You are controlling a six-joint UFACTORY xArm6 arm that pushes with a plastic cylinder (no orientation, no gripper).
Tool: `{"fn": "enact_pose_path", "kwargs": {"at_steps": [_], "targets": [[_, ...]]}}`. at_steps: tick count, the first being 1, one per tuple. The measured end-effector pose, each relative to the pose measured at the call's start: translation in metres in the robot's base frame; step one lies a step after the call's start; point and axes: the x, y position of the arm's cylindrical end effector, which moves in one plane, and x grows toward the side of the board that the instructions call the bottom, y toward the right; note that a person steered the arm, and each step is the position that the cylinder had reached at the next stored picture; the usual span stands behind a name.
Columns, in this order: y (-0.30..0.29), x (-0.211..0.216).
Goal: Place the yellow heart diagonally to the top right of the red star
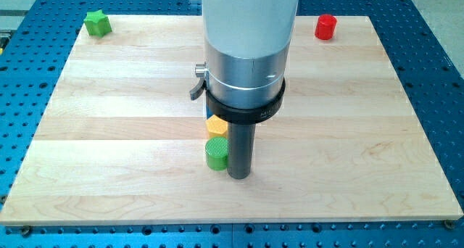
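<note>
My tip [238,175] rests on the wooden board [109,132] well below the board's centre, with no fingers or jaws fitted: the arm ends in a plain dark rod. A green cylinder [215,154] stands just beside the tip on the view's left, apparently touching the rod. A yellow block [216,125], its shape partly hidden by the arm, sits directly above the green cylinder, touching or nearly touching it. A green star-shaped block [97,22] lies at the board's top-left corner. A red cylinder [326,27] lies near the top-right corner. The red star cannot be located in this view.
</note>
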Motion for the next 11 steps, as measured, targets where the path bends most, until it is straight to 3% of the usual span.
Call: {"fn": "enact_pose_path", "kwargs": {"at_steps": [2,3,4,5,7,10,11], "targets": [[0.036,0.011],[0.088,-0.062],[0.085,-0.14],[0.074,-0.192],[0.067,-0.201],[0.013,-0.257],[-0.05,-0.265]]}}
